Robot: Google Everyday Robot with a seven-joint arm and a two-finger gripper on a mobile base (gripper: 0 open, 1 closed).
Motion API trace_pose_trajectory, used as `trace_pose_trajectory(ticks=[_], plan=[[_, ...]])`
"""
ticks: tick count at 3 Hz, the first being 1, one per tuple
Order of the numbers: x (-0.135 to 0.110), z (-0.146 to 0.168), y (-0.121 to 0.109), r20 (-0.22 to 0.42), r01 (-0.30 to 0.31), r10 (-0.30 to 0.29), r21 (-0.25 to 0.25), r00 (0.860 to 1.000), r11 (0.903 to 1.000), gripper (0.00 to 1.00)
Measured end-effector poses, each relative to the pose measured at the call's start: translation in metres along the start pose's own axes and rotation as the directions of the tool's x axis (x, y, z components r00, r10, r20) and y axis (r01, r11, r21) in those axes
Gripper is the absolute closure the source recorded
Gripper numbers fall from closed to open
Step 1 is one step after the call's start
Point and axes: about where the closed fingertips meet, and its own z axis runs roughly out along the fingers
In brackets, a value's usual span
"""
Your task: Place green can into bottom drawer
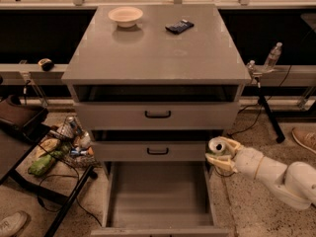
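Note:
My gripper reaches in from the right on a white arm and is shut on the green can, whose silver top faces up and left. It holds the can just right of the cabinet, level with the middle drawer front and above the right side wall of the bottom drawer. The bottom drawer is pulled out, a wide flat grey tray with nothing in it.
The grey cabinet top carries a pale bowl and a dark flat object. Two drawers with black handles sit above. A clear bottle stands at the right. A basket of clutter is at the left.

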Motion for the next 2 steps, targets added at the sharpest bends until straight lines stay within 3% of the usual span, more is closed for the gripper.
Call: trace_pose_trajectory(ticks=[2], plan=[[0.107, 0.065, 0.119, 0.062, -0.103, 0.107, -0.06, 0.992, 0.9929, 1.0]])
